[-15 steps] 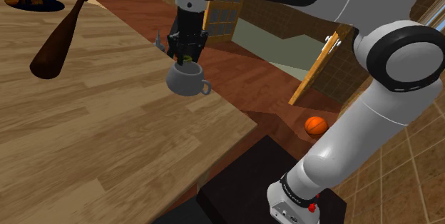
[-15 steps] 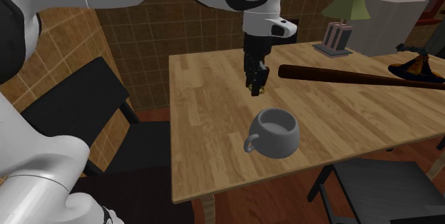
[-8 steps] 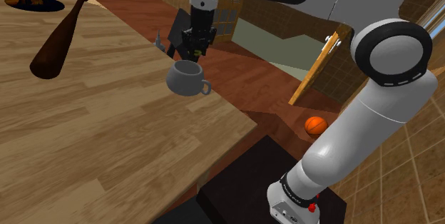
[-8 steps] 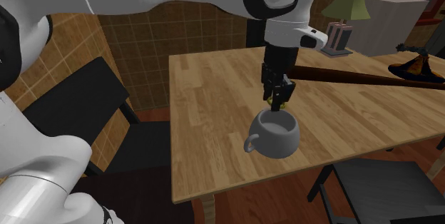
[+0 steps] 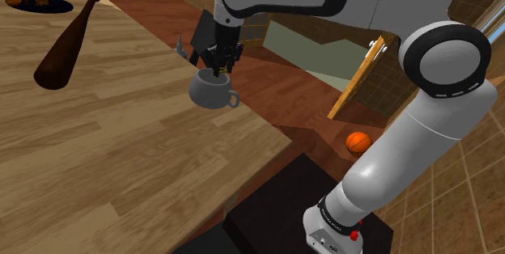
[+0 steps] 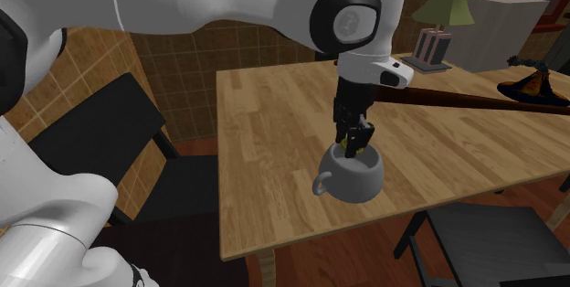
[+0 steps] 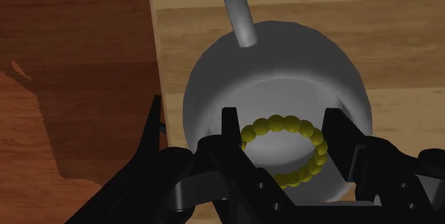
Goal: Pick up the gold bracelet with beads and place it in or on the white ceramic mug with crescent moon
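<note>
The pale grey mug (image 5: 212, 92) stands upright near the wooden table's edge, its handle toward the stand; no moon mark is visible on it. My black gripper (image 5: 217, 69) points straight down with its fingertips at the mug's mouth (image 6: 352, 177). In the wrist view the gold beaded bracelet (image 7: 278, 123) hangs as a full ring between the two fingers of the gripper (image 7: 282, 115), touching both, directly over the hollow of the mug (image 7: 285, 65).
A dark brown baseball bat (image 5: 65, 46) lies on the table (image 5: 121, 155) behind the mug. A dark pointed hat (image 6: 534, 84) and a lamp (image 6: 445, 6) stand further off. Dark chairs (image 6: 475, 239) flank the table, and an orange ball (image 5: 358, 143) rests on the floor.
The gripper carried the bracelet sideways to above the mug, then lowered until its fingertips reached the mug's mouth. The mug has not moved.
</note>
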Motion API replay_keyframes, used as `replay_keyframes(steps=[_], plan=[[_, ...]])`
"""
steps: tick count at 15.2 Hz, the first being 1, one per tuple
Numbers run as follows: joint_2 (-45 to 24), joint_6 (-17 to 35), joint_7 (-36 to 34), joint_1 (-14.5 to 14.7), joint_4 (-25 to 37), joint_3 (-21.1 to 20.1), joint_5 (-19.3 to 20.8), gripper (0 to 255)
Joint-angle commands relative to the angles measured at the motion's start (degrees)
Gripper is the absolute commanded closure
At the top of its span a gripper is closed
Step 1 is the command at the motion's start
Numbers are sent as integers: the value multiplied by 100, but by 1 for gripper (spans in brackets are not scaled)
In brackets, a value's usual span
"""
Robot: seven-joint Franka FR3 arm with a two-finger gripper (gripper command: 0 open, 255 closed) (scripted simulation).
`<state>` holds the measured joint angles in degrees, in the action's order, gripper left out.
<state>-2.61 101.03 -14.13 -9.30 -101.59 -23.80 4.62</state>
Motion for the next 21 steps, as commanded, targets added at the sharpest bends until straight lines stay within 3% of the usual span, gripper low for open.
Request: replay_keyframes(steps=[1,4,12,13,18,21], plan=[[-18,152,-21,4,-135,-3,10,255],[-46,404,-44,4,-362,-1,27,255],[-46,404,-44,4,-362,-1,27,255],[-41,415,-30,-4,-377,6,25,0],[-46,404,-44,4,-362,-1,27,0],[-44,-172,-34,26,212,-19,14,0]])
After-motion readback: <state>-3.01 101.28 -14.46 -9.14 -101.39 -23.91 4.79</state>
